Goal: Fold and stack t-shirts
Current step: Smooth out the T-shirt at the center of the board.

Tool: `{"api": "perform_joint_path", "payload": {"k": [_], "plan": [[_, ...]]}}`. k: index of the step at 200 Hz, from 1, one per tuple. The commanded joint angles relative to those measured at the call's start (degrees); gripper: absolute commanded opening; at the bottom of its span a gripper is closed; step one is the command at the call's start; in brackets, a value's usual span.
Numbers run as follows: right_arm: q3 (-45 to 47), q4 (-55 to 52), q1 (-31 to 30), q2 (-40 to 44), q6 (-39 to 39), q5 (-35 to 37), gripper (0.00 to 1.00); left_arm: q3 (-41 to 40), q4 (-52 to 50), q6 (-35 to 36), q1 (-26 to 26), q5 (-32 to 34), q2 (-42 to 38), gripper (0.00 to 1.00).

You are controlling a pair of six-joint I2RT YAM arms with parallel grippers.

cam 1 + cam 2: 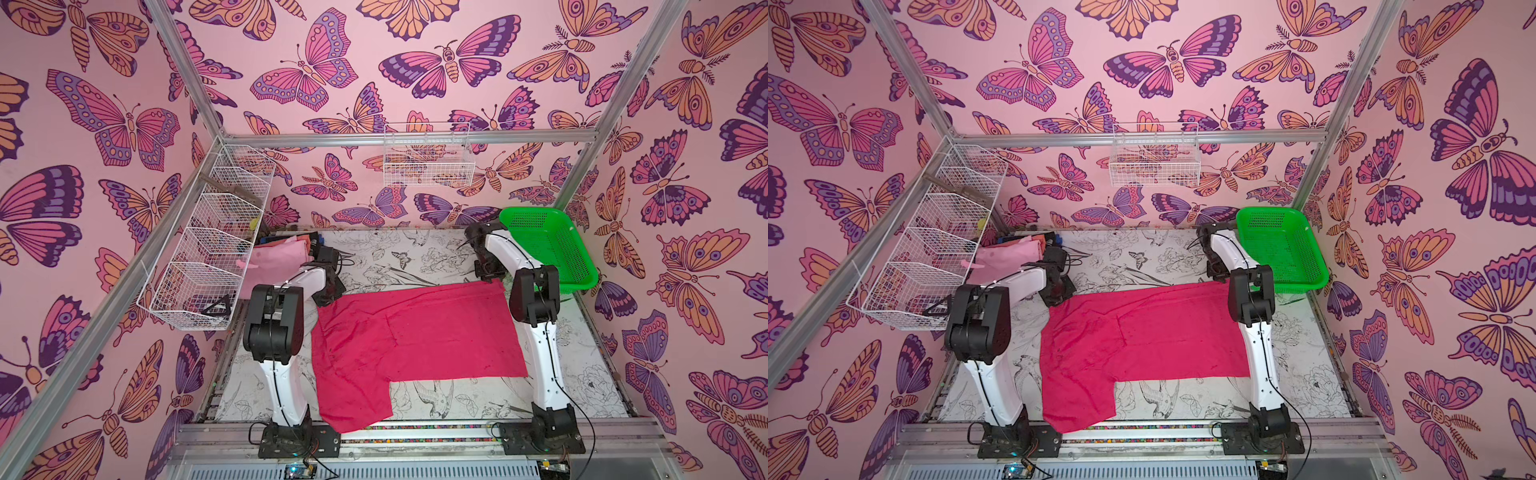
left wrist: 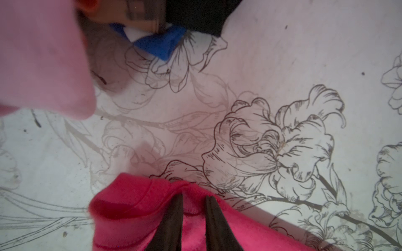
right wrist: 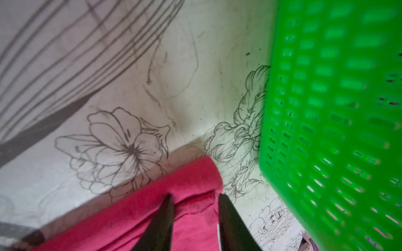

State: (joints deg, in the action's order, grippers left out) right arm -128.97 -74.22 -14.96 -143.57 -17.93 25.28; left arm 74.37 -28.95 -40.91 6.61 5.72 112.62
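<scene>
A crimson t-shirt (image 1: 415,340) (image 1: 1142,336) lies spread on the flower-printed table, one sleeve hanging over the near edge. At its far left corner my left gripper (image 1: 323,300) (image 2: 193,196) is part open around a ridge of the crimson cloth (image 2: 134,208). My right gripper (image 1: 491,277) (image 3: 195,196) stands at the far right corner with its jaws apart, and the hem (image 3: 130,217) lies flat between them. A light pink t-shirt (image 1: 278,259) (image 2: 39,54) tops a pile at the far left, over orange (image 1: 305,239) and dark (image 2: 195,15) cloth.
A green mesh basket (image 1: 548,249) (image 3: 337,108) leans at the far right, close beside the right gripper. White wire baskets (image 1: 208,249) hang on the left wall, and another wire basket (image 1: 428,158) hangs on the back wall. Blue cloth (image 2: 158,43) pokes out of the pile.
</scene>
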Motion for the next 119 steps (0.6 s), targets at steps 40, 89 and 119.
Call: {"api": "perform_joint_path", "payload": {"k": [40,89,119], "plan": [[0.5,-1.2,0.5,-0.4,-0.1,0.8,0.16,-1.4,-1.3,0.4,-0.6,-1.1,3.2,0.22],[2.9,0.0,0.6,1.2,-0.1,0.3,0.0,-1.6,-1.3,0.4,-0.6,-1.1,3.0,0.21],[4.9,0.8,0.6,2.7,-0.1,-0.1,0.0,-1.6,-1.2,0.4,-0.6,-1.1,2.8,0.21]]}}
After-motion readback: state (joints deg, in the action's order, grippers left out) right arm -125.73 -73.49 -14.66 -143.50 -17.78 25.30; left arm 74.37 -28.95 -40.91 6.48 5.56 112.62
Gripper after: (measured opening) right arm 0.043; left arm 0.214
